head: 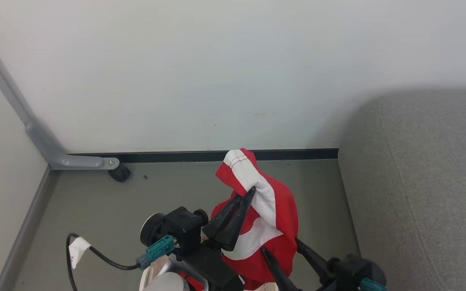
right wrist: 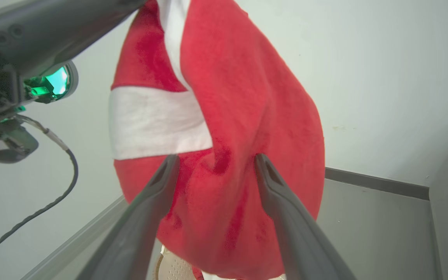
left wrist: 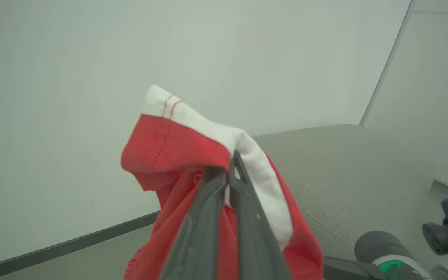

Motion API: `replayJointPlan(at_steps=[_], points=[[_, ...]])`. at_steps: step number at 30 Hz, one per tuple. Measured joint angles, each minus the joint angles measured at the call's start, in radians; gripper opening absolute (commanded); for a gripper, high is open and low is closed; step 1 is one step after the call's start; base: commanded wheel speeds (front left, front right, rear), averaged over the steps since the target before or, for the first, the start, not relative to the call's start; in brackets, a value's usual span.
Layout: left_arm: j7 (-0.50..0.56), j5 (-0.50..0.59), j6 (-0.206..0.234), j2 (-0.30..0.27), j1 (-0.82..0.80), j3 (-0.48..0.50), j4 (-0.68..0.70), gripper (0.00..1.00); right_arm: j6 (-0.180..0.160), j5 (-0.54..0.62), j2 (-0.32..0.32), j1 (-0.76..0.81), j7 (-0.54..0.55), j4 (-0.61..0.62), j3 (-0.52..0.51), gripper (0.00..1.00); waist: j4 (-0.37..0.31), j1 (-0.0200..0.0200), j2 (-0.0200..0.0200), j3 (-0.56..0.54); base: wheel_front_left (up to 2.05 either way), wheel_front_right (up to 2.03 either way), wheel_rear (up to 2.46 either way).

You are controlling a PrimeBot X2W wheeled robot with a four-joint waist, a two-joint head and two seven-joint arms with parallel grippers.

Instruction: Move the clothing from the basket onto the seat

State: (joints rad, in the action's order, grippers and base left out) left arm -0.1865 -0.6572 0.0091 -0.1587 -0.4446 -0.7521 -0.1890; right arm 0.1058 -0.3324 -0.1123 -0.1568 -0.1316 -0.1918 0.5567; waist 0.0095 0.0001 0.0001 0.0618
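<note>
My left gripper (head: 251, 190) is clamped tight on the clothing (head: 278, 202), pinching a fold where a white band meets the red. The garment hangs from it in the air above the floor (head: 95, 202), at 12 o'clock from the robot's body. The seat (head: 419, 182) lies at 3 o'clock of the garment, near it but apart. My right gripper (head: 280, 247) sits at 5 o'clock below the cloth, its fingers spread wide with nothing gripped.

The left wrist view gives me detail the head view is too far off for. The two fingers are pressed together with the white hem squeezed between them, there are two fine red stitch lines on that hem, and the seat's flat top lies behind at 3 o'clock. The right wrist view looks up at the hanging bulge of red cloth, with a white panel at 9 o'clock. Its own two fingers stand either side of the bulge's lower part, and I cannot tell whether they brush it. At 6 o'clock in that view, a scrap of the perforated basket (right wrist: 171, 268) peeks out beneath the cloth.
</note>
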Motion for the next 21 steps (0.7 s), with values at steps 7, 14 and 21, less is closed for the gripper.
replayJointPlan(at_steps=[7,14,21], points=[[0.009,0.0,0.001,0.002,0.0,-0.005,0.006,0.0,0.001,-0.001,0.004,-0.061,0.008,-0.059,0.008,0.0,0.016,0.0,0.0,-0.001,0.0,0.0,0.0],[0.009,0.0,0.001,-0.001,0.0,-0.005,0.012,0.0,0.009,-0.003,0.013,-0.083,0.007,-0.094,0.022,0.0,0.026,0.0,0.0,0.0,0.0,0.0,0.0],[0.02,-0.001,0.009,-0.009,0.001,-0.005,0.013,0.0,0.009,-0.018,0.013,-0.092,-0.012,-0.109,0.017,0.0,0.024,0.0,0.0,0.003,0.0,0.0,0.0]])
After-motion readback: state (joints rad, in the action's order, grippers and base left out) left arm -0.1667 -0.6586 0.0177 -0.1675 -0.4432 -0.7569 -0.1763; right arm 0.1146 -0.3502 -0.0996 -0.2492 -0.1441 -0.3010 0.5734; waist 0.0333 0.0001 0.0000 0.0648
